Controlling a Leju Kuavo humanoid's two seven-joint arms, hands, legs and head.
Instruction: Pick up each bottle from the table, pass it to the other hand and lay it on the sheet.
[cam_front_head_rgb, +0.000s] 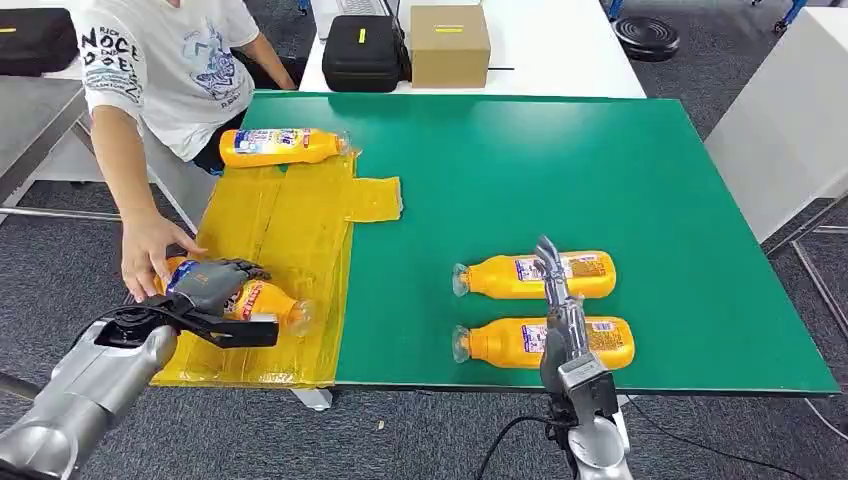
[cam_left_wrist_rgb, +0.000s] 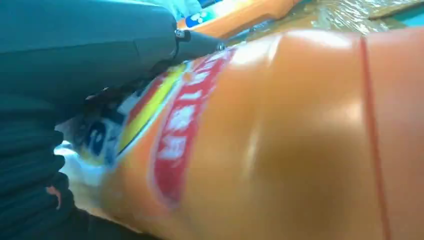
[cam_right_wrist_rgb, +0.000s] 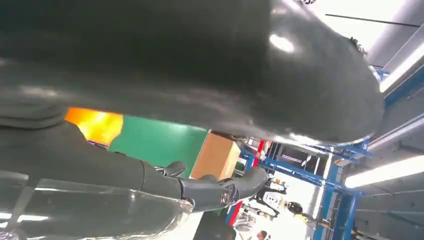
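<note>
The yellow sheet (cam_front_head_rgb: 270, 260) lies over the left end of the green table (cam_front_head_rgb: 600, 160), and everything here sits in relation to it. At the sheet's near left corner the robot's left hand (cam_front_head_rgb: 215, 285) is over the top of an orange bottle (cam_front_head_rgb: 262, 303), its dark fingers (cam_front_head_rgb: 243, 268) opened out nearly straight across the label; the bottle lies on its side on the sheet with its clear cap end pointing toward the green surface. From the wrist camera the same bottle (cam_left_wrist_rgb: 300, 140) fills the frame, its red and yellow label close under the grey thumb. A person in a white printed shirt (cam_front_head_rgb: 170, 55) stands just beyond the sheet's left edge, and that person's hand (cam_front_head_rgb: 150, 250) reaches down to touch the base end of that bottle. At the far edge of the sheet a second bottle (cam_front_head_rgb: 280, 146) lies on its side, cap toward the green. Well to the right of the sheet, on bare green table, two more bottles lie side by side, one farther (cam_front_head_rgb: 535, 275) and one nearer (cam_front_head_rgb: 545, 342), both with caps pointing back toward the sheet. The robot's right hand (cam_front_head_rgb: 558, 300) is raised above those two, fingers straight and together, holding nothing. Beyond the table, on a white desk, sit a black case (cam_front_head_rgb: 365, 52) and a cardboard box (cam_front_head_rgb: 450, 45).
</note>
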